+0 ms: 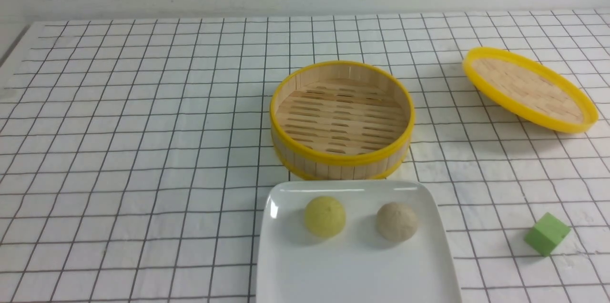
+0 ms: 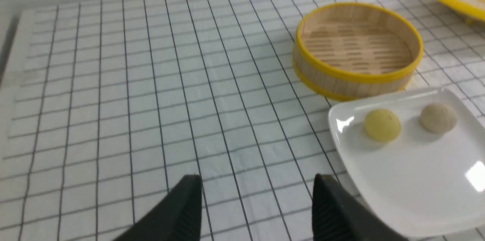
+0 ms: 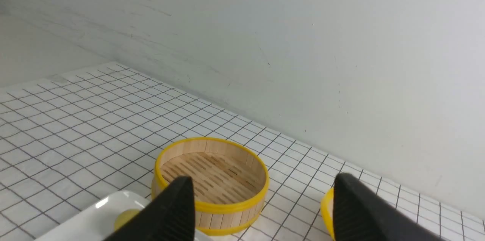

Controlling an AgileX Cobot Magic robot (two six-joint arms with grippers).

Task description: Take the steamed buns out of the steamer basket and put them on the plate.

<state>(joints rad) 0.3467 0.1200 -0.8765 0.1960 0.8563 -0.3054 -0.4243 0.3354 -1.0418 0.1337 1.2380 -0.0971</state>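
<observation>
Gridded cloth (image 1: 119,150): yellow bun (image 1: 325,216), beige bun (image 1: 397,220) on plate (image 1: 357,269), lid (image 1: 529,88) seemingly tilted

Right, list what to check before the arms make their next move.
1. The steamer basket holds no buns: ok.
2. The yellow bun sits on the plate: ok.
3. The beige bun sits on the plate, apart from the yellow one: ok.
4. The left gripper is open and empty: ok.
5. The right gripper is open and empty: ok.
6. The green cube lies off the plate: ok.
</observation>
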